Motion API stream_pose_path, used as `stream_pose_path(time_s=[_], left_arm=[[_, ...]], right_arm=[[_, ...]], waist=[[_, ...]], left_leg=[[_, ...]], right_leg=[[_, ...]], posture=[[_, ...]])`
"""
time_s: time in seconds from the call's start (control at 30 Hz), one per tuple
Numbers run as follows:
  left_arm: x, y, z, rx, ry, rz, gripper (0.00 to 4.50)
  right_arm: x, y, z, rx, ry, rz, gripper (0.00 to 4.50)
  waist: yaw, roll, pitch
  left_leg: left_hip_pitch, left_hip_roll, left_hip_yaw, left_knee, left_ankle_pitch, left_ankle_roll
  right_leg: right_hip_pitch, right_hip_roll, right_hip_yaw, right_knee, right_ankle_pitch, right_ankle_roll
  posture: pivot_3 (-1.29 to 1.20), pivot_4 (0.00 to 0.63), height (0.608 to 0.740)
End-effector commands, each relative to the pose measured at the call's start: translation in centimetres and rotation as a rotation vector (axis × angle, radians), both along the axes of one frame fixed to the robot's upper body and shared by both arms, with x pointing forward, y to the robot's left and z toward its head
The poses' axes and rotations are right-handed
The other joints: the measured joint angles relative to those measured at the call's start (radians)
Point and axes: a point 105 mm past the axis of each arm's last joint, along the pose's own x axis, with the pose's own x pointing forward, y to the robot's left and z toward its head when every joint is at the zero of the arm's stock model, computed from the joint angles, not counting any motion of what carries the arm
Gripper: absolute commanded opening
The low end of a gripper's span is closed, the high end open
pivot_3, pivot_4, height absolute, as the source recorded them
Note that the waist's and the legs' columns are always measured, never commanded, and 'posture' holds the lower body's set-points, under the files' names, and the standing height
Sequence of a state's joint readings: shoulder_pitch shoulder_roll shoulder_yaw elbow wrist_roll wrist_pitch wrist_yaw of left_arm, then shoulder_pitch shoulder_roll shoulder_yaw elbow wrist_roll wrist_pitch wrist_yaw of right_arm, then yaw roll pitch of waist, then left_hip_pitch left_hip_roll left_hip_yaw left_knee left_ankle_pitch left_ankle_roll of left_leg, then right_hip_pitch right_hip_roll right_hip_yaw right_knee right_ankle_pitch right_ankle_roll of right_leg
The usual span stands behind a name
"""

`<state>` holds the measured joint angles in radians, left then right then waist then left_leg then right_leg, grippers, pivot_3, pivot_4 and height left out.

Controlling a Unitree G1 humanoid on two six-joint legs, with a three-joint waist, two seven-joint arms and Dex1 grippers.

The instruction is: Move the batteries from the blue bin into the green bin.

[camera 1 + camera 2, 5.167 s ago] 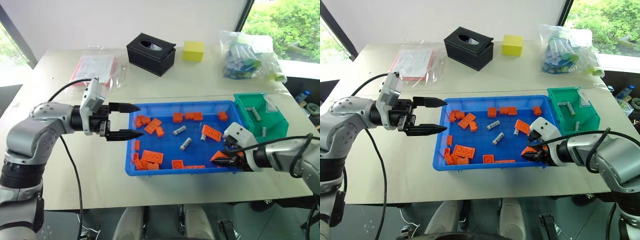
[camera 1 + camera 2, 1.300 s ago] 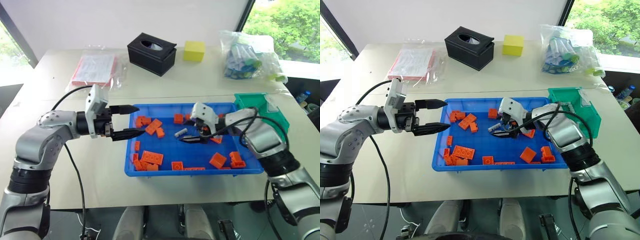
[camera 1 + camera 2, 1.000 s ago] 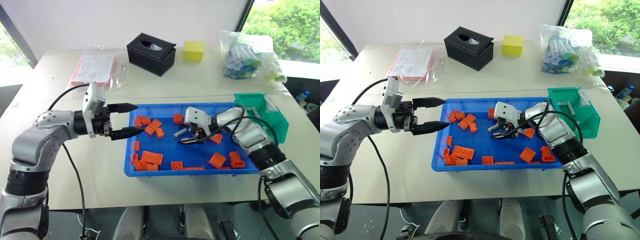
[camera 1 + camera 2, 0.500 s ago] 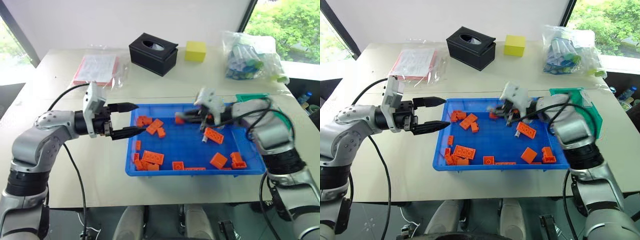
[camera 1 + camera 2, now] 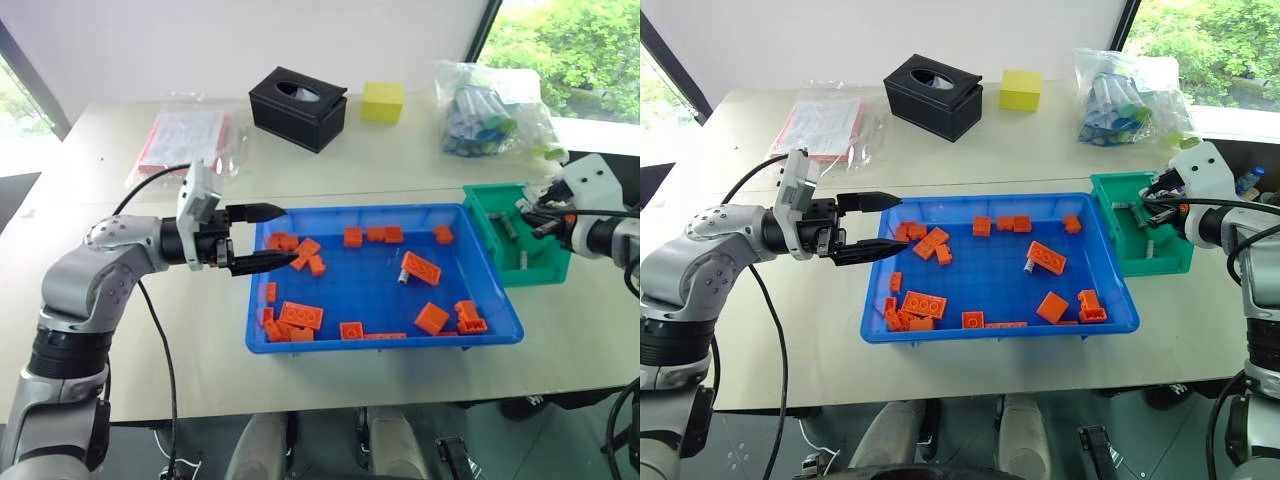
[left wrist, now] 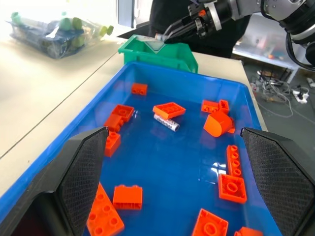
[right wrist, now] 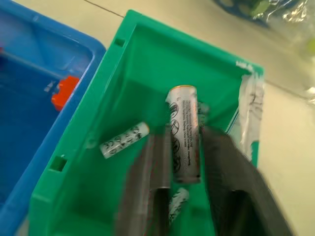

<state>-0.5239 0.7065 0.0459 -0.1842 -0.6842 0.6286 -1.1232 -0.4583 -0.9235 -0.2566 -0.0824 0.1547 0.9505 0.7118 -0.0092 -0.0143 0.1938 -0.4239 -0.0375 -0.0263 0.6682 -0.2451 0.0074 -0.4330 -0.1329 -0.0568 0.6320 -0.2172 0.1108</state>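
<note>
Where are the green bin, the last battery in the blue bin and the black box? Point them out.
green bin [image 5: 1124,262]: right eye view, near wall.
battery [image 6: 166,122]: left wrist view, mid-body.
black box [image 5: 298,109]: left eye view, front face.

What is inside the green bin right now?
Inside the green bin lie loose batteries; the right gripper holds another battery over them. Its fingers cover part of the bin's floor, so the full count is unclear.

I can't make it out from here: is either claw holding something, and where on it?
The right gripper pinches a battery by its lower end, over the green bin. The left gripper holds nothing.
</note>
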Motion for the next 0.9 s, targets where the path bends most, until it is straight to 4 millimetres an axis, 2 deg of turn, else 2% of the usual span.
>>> stream_pose_path(time_s=[0.03,0.07,0.17,0.23,0.3,0.33,0.47,0.6,0.9], left_arm=[[0.0,-0.2,0.8,-0.002,-0.039,-0.018,4.5],[0.1,-0.2,0.8,-0.002,-0.039,-0.019,4.5],[0.0,-0.1,0.8,-0.001,-0.039,-0.021,4.5],[0.0,-0.1,0.7,0.001,-0.038,-0.022,4.5],[-0.1,-0.1,0.7,0.001,-0.036,-0.021,4.5],[-0.1,-0.1,0.7,0.002,-0.035,-0.021,4.5],[-0.1,-0.1,0.8,0.001,-0.036,-0.021,4.5],[0.0,-0.1,0.9,0.002,-0.04,-0.018,4.5],[-0.1,0.2,1.0,0.003,-0.049,0.0,4.5]], right_arm=[[-0.1,0.4,2.3,-0.031,-0.101,0.003,2.82],[-0.2,0.6,2.7,-0.019,-0.116,0.009,3.27],[-0.4,1.6,3.9,0.028,-0.162,0.065,3.27],[-0.9,3.2,4.4,0.086,-0.173,0.144,3.27],[-1.6,5.3,4.0,0.117,-0.143,0.247,3.27],[-2.0,6.3,3.5,0.135,-0.115,0.294,3.27],[-3.2,9.0,0.6,0.135,0.01,0.439,4.42],[-3.5,9.6,-2.0,0.119,0.123,0.53,4.42],[-3.3,10.3,-5.4,0.077,0.226,0.677,4.42]], waist=[[-0.001,0.0,0.0],[0.0,0.0,0.0],[0.0,0.0,0.0],[0.001,0.0,0.0],[0.001,0.0,0.0],[0.001,0.0,0.0],[0.002,0.0,0.0],[0.004,0.0,0.0],[0.001,0.0,0.0]], left_leg=[[0.0,0.0,0.0,0.0,0.0,0.0],[0.0,0.0,0.0,0.0,0.0,0.0],[0.0,0.0,0.0,0.0,0.0,0.0],[0.0,0.0,0.0,0.0,0.0,0.0],[-0.001,0.0,-0.001,0.0,0.0,0.0],[-0.001,0.0,-0.001,0.0,0.0,0.0],[-0.001,0.0,-0.001,0.0,0.0,0.0],[-0.001,-0.001,-0.001,0.0,0.0,0.0],[-0.001,0.0,-0.001,0.0,0.0,0.0]], right_leg=[[0.0,0.0,0.0,0.0,0.0,0.0],[0.0,0.0,0.0,0.0,0.0,0.0],[0.0,0.0,0.0,0.0,0.0,0.0],[0.0,0.0,0.0,0.0,0.0,0.0],[0.0,0.0,0.0,0.0,0.0,0.0],[0.0,0.0,0.0,0.0,0.0,0.0],[0.0,0.0,0.0,-0.001,0.0,0.0],[0.001,0.0,0.0,-0.001,0.0,0.0],[0.001,0.0,0.0,-0.001,0.0,0.0]], posture=[[0.0,0.15,0.692],[0.0,0.15,0.692],[0.0,0.15,0.692],[0.0,0.15,0.692],[0.0,0.15,0.692],[0.0,0.15,0.692],[0.0,0.15,0.692],[0.0,0.15,0.692],[0.0,0.15,0.692]])
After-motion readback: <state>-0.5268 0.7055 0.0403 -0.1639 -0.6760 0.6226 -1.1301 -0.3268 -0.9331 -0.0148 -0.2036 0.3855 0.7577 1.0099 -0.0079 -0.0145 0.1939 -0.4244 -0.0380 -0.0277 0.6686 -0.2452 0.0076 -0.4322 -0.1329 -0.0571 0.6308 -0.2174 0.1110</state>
